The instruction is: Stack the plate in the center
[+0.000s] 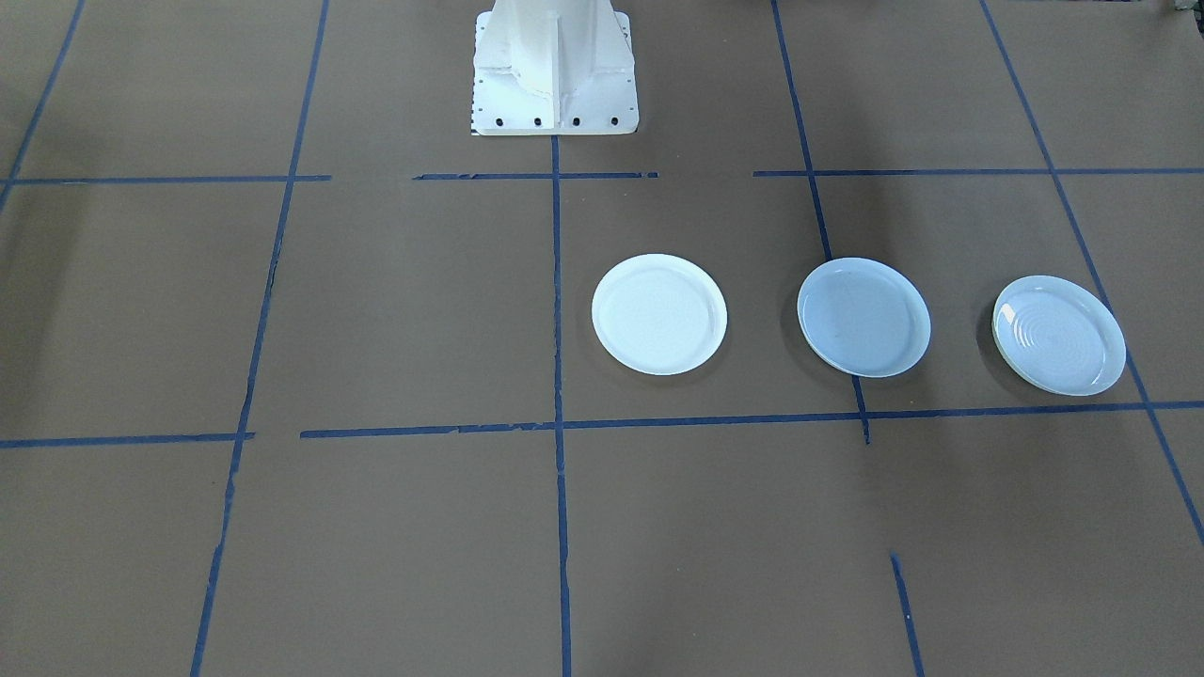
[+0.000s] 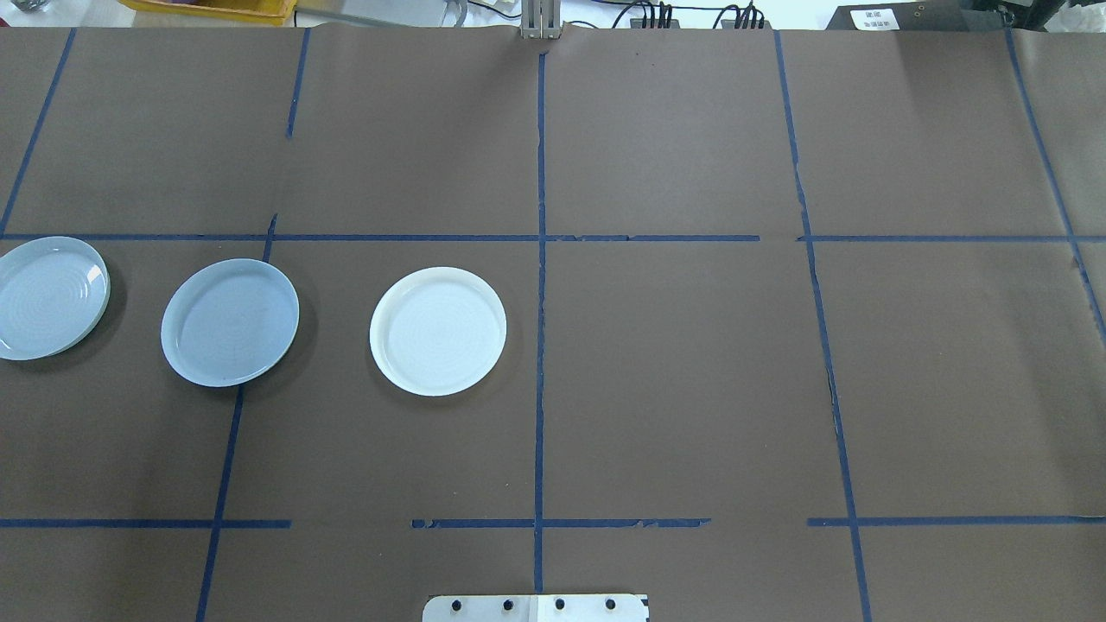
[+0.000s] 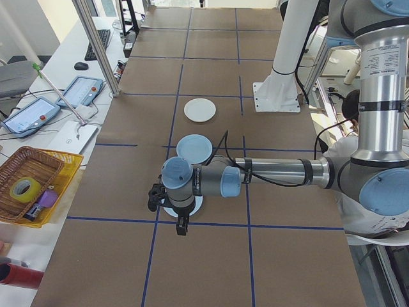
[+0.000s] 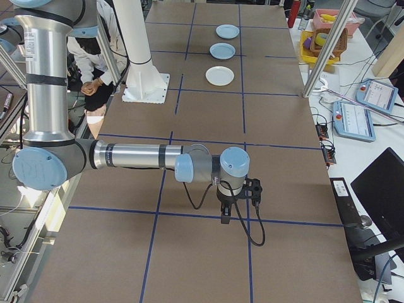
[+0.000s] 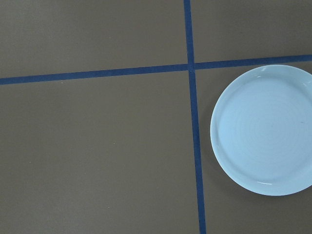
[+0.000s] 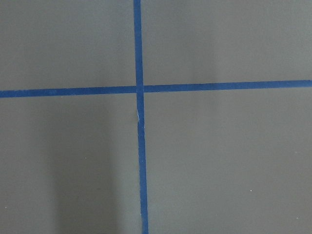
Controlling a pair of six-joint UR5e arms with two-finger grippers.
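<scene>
In the overhead view, three plates sit in a row on the tabletop (image 2: 691,389), left of frame: ringed plate (image 2: 47,297) leftmost, center plate (image 2: 230,322) next, third plate (image 2: 438,331) nearest the middle.

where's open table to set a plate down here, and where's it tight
The whole half of the table on the robot's right, past the centre tape line, is bare. The left half is crowded: the white plate, pale blue plate and ringed plate sit in a row, apart.

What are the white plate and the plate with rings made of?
White plate: matte, with no sharp glints, so maybe plastic or melamine. Ringed plate: glossy, with bright highlights on its ridges, so perhaps glazed ceramic or shiny plastic. I can't tell for sure.
</scene>
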